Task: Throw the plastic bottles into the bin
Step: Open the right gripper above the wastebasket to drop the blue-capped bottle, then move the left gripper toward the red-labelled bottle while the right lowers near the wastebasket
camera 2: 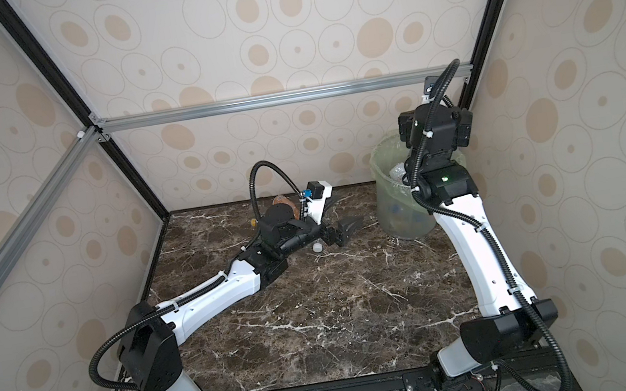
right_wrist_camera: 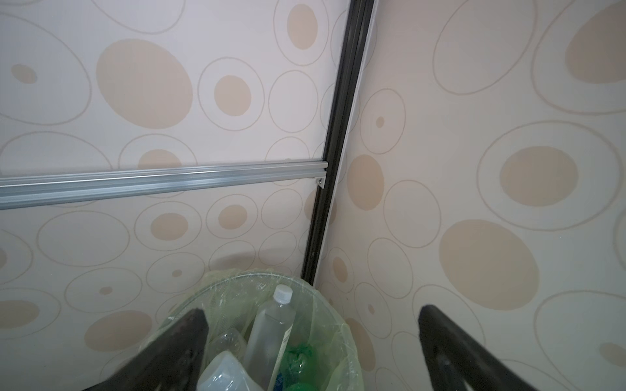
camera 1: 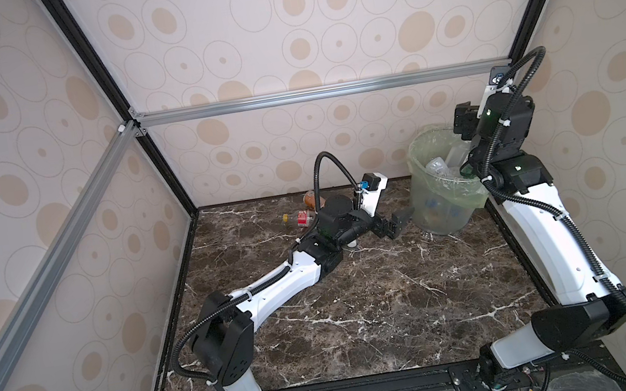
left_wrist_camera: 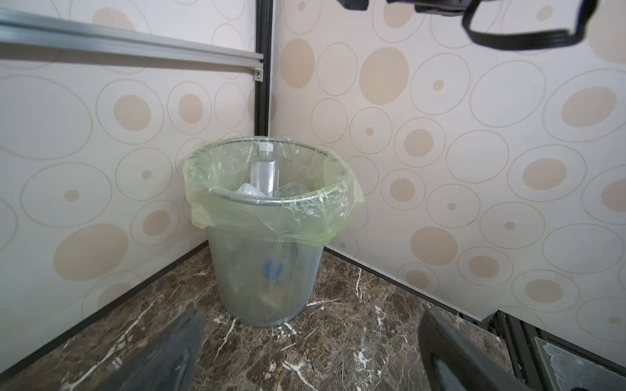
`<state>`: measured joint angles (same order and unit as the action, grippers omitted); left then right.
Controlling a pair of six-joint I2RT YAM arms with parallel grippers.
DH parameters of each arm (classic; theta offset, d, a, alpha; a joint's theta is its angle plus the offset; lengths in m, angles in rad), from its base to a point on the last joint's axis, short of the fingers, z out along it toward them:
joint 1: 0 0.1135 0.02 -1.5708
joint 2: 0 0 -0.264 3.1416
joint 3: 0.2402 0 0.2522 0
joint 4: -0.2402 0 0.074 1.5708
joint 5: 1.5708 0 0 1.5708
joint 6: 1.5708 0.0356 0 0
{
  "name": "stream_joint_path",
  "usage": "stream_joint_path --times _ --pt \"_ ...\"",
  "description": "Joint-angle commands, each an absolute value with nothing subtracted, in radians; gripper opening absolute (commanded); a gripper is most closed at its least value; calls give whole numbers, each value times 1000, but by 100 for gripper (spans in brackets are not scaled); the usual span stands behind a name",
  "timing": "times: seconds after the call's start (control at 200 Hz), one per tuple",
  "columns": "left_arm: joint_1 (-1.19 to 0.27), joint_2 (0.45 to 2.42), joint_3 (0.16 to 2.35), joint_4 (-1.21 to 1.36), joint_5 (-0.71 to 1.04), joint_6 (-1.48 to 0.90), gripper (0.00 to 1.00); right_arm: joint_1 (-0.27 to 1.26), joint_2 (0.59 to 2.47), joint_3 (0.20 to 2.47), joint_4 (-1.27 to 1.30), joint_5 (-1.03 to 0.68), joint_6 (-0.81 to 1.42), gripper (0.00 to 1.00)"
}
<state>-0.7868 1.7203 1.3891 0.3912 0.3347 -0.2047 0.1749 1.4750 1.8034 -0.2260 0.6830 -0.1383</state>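
We've got the right hand (right_wrist_camera: 313, 313) spread wide and empty above the bin (camera 1: 435, 207) in the far right corner, with plastic bottles (left_wrist_camera: 264, 172) piled inside. The left hand (camera 1: 396, 224) is released too, well above the counter (camera 1: 361, 303) just left of the bin, and two stray bottles (camera 1: 302, 219) are lying at the far edge behind that arm

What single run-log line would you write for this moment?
left gripper: open, empty, raised beside bin | right gripper: open, empty, over bin | binned bottles: several | table bottles: three partly visible
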Motion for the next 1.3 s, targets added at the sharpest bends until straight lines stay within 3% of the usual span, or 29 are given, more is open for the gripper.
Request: stream_joint_path --times 0.0,0.36,0.605,0.855,1.065,1.295 --pt "-728 1765 1482 274 258 -278 99 200 1480 1800 -294 616 -60 100" --pt "-475 1856 1546 19 115 -481 99 401 1571 1740 -433 420 55 100" --pt "-332 1975 1651 -78 159 -601 99 469 1645 1664 -436 260 161 100" --pt "-302 2183 1908 -201 106 -632 99 485 1662 1588 -417 192 222 100" --pt "-283 2381 2126 -165 251 -553 99 483 1611 1488 -387 215 215 100" --pt "-287 2485 2235 -146 253 -494 99 483 1592 1429 -374 231 210 100"
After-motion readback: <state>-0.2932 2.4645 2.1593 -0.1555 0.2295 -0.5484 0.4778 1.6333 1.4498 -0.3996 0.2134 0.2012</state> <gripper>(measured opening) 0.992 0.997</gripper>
